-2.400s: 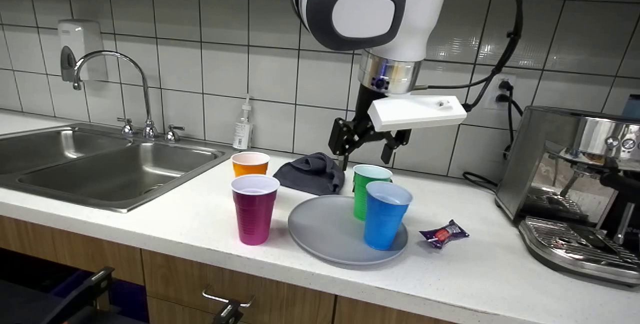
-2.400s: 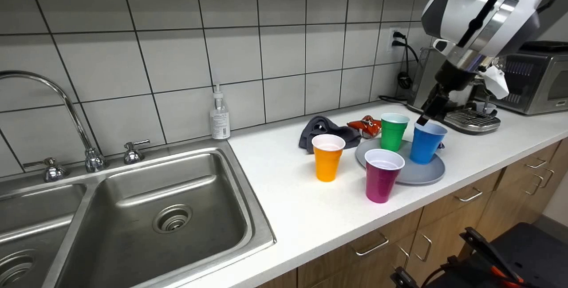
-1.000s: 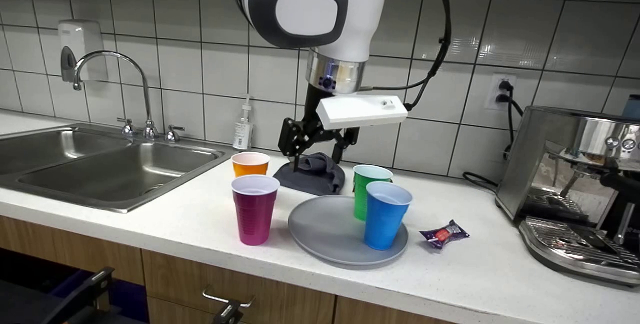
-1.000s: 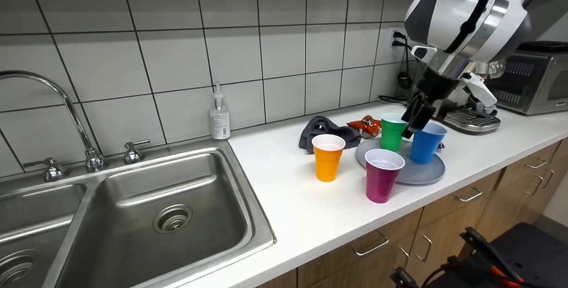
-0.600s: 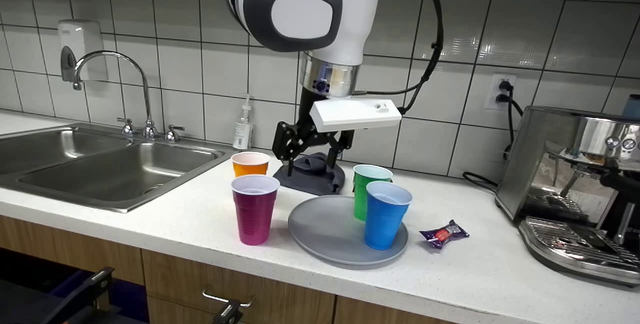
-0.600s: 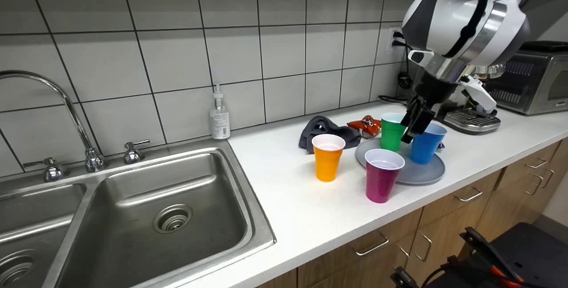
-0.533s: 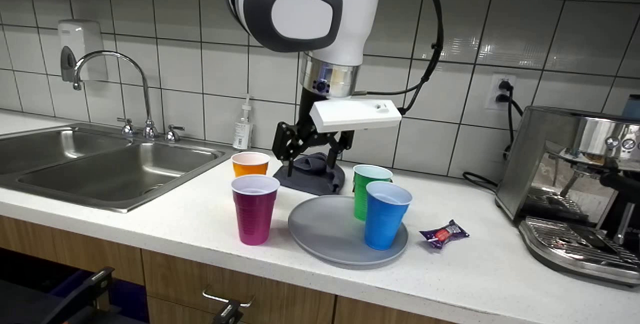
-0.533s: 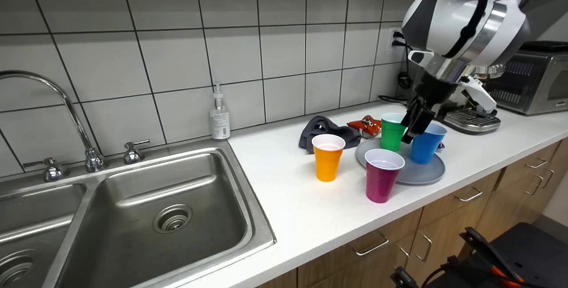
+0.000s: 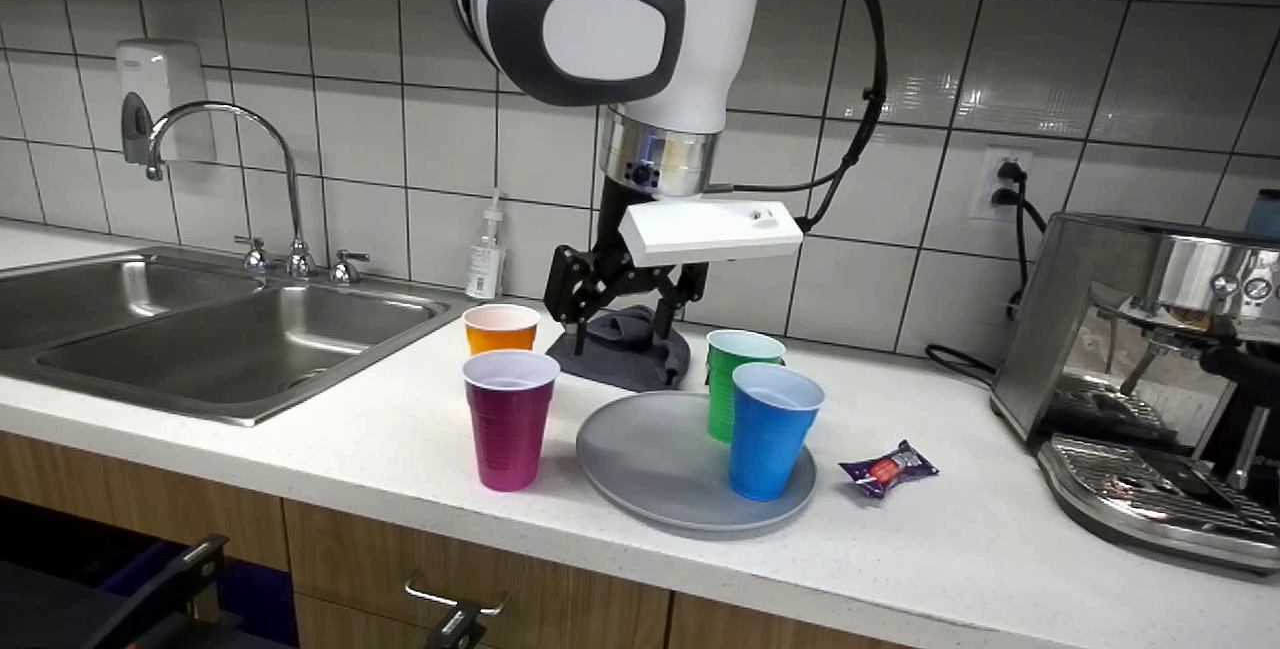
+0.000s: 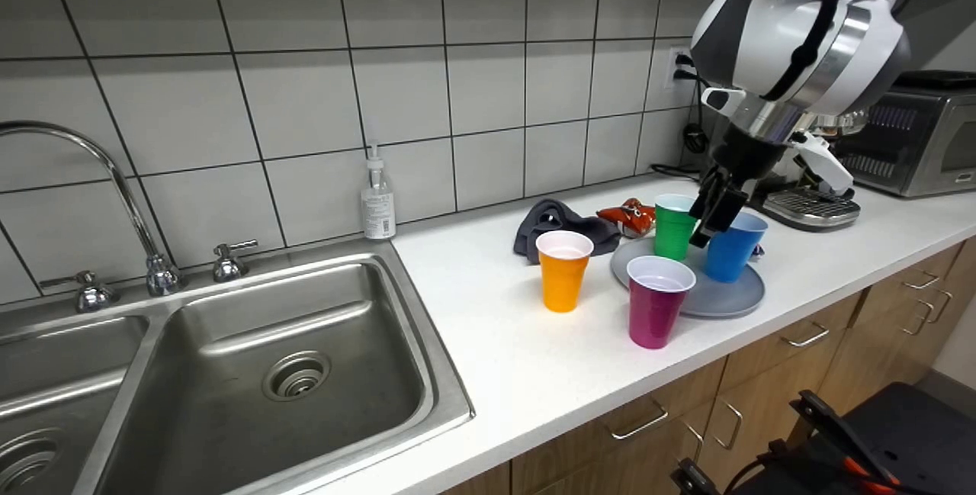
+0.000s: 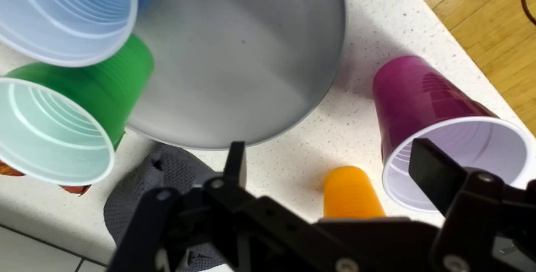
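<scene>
Print (image 10: 379, 217) on bottle (image 9: 484, 267) and purple wrapper (image 9: 887, 470) is unreadable — pincer (image 9: 622, 333) hangs spread apart near magenta cup (image 9: 509, 434).

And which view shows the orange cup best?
An exterior view where the whole orange cup shows, rim to base, with nothing in front. Where the magenta cup stands before it in an exterior view, only its top shows; the wrist view gives its base end, the mouth hidden by the claw.

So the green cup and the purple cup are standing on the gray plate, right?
Not quite: the green cup is on the gray plate, but with the blue cup; the purple cup stands on the counter, as both exterior views show.
</scene>
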You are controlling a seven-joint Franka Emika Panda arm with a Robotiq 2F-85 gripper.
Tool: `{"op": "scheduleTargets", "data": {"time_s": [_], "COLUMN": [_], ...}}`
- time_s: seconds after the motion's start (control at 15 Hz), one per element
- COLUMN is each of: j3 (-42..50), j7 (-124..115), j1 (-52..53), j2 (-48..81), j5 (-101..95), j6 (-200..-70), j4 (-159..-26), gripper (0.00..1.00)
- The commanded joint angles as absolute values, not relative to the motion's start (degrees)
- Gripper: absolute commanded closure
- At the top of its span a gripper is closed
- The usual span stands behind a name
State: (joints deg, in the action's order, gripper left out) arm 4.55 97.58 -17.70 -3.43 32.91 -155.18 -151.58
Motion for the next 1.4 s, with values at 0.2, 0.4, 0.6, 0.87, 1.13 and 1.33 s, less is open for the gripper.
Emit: {"op": "scheduleTargets", "data": {"time_s": [0.2,0.4,0.6,0.87,1.13,1.33], "j3": [4.0,7.2,8.0,8.5,8.1,7.6], "j7": [88.6,82.4,74.7,64.9,55.5,47.6], "j1": [-18.0,-14.9,-13.8,-12.0,-10.6,-10.2], "j2": [-5.3,-6.0,-6.7,-7.9,-9.5,-11.2], "j5": [28.1,23.0,17.5,12.1,8.6,3.5], "j6": [-157.4,-157.2,-157.3,-157.0,-158.0,-159.5], "j4": [-154.3,-155.0,-155.8,-156.6,-157.5,-158.9], "gripper": [0.0,0.0,0.0,0.0,0.0,0.0]}}
